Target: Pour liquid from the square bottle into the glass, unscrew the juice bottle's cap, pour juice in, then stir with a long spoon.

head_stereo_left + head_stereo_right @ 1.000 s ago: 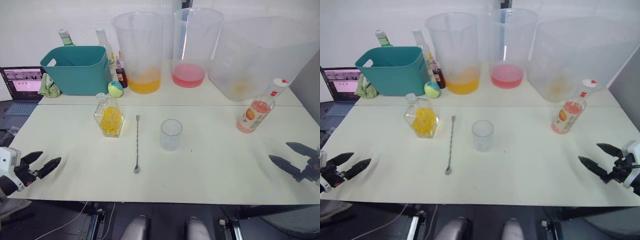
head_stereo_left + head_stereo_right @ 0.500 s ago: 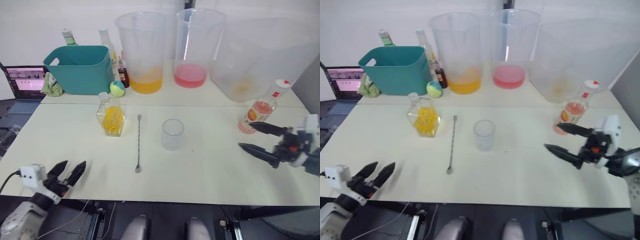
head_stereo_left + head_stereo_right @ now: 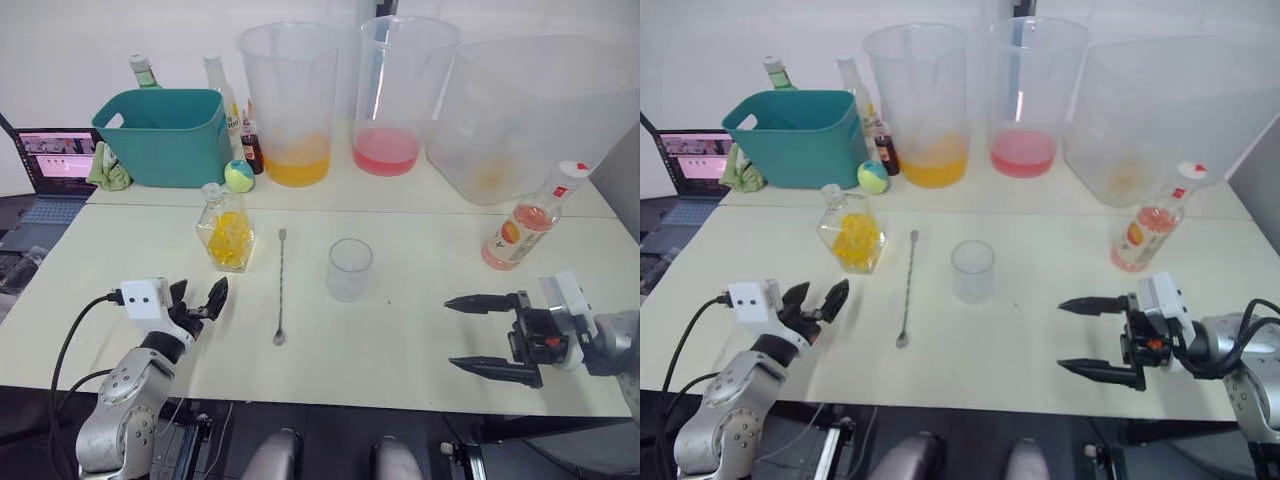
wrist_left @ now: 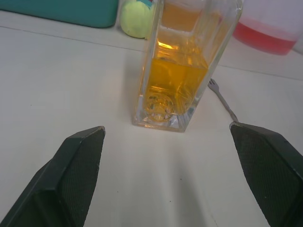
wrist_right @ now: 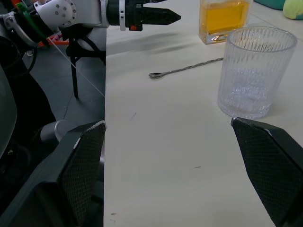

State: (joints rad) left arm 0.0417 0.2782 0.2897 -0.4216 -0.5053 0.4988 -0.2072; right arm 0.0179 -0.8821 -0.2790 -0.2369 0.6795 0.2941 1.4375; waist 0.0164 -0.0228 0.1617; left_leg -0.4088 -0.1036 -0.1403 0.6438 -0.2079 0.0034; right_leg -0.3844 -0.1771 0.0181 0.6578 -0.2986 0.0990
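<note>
Moved: both claws have come inward over the worktop [image 3: 420,370] since the earlier frames.
Left claw [image 3: 198,300]: spread wide, empty, lower left, just short of the square bottle [image 3: 226,232].
Right claw [image 3: 482,334]: spread wide, empty, lower right, facing the glass [image 3: 349,270].
Long spoon [image 3: 280,288]: flat between bottle and glass.
Juice bottle [image 3: 524,222]: capped, right edge.

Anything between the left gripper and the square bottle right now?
Nothing: bare table lies between the open left gripper and the square bottle, seen in the left wrist view. The long spoon lies off to the side.
</note>
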